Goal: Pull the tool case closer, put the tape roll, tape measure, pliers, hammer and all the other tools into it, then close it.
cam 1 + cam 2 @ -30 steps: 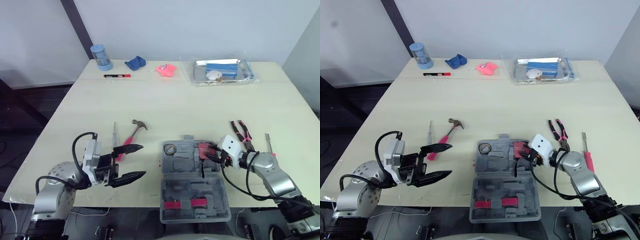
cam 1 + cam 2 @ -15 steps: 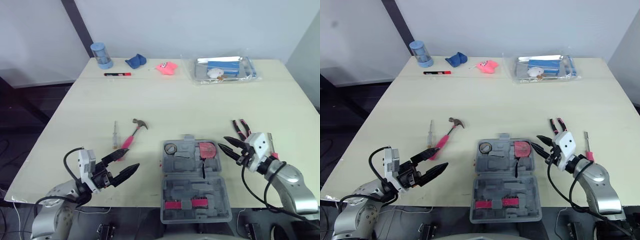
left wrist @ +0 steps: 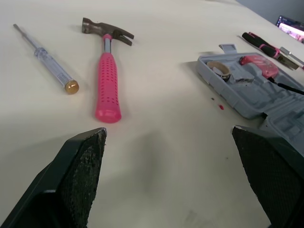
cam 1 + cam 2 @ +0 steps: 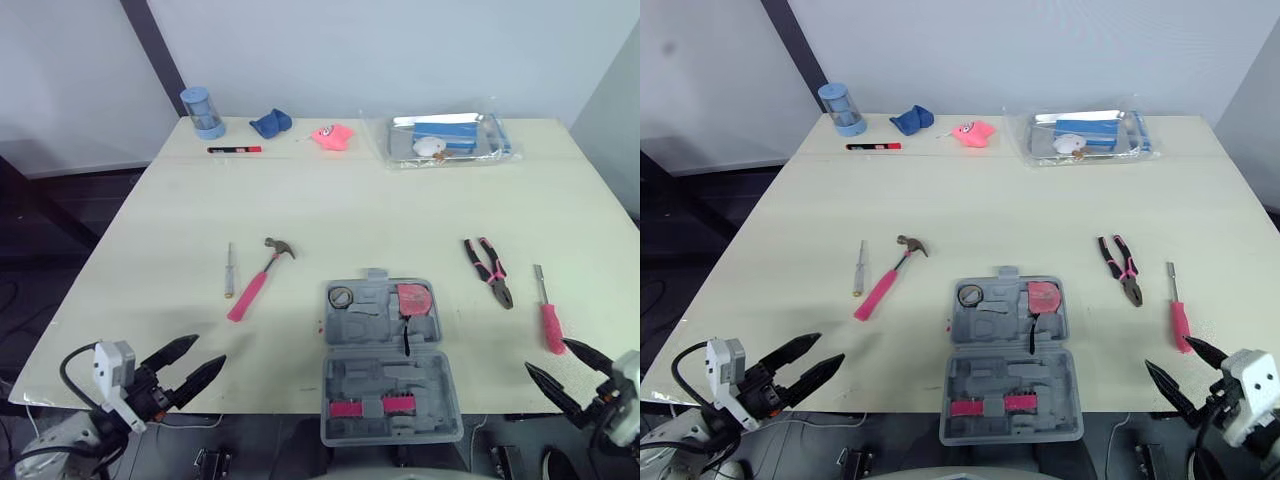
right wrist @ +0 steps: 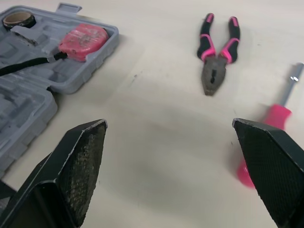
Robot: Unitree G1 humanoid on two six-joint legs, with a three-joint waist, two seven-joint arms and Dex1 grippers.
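The grey moulded-plastic tool case (image 4: 390, 360) lies open at the near edge of the pale wooden surface (image 4: 350, 210), between your two arms. Its nearer half seems to reach over that edge. The small brown tape roll (image 4: 342, 296) and the red tape measure (image 4: 415, 298) already sit in its far half.

Your left tool (image 4: 210, 348) and right tool (image 5: 168, 124) both hover low by the near edge, fingers spread wide, holding nothing.

Expect the case to be stiff, fairly light and apt to slide, so take it by a side wall or rim, not the hinge. Closing it will likely need the loose half swung over and pressed.

The pink-handled claw hammer (image 4: 258, 279) lies left of the case and looks head-heavy. Grip its handle close to the steel head. The pink-and-black pliers (image 4: 488, 270) lie to the right of the case. Pinch across both handles so they stay shut.
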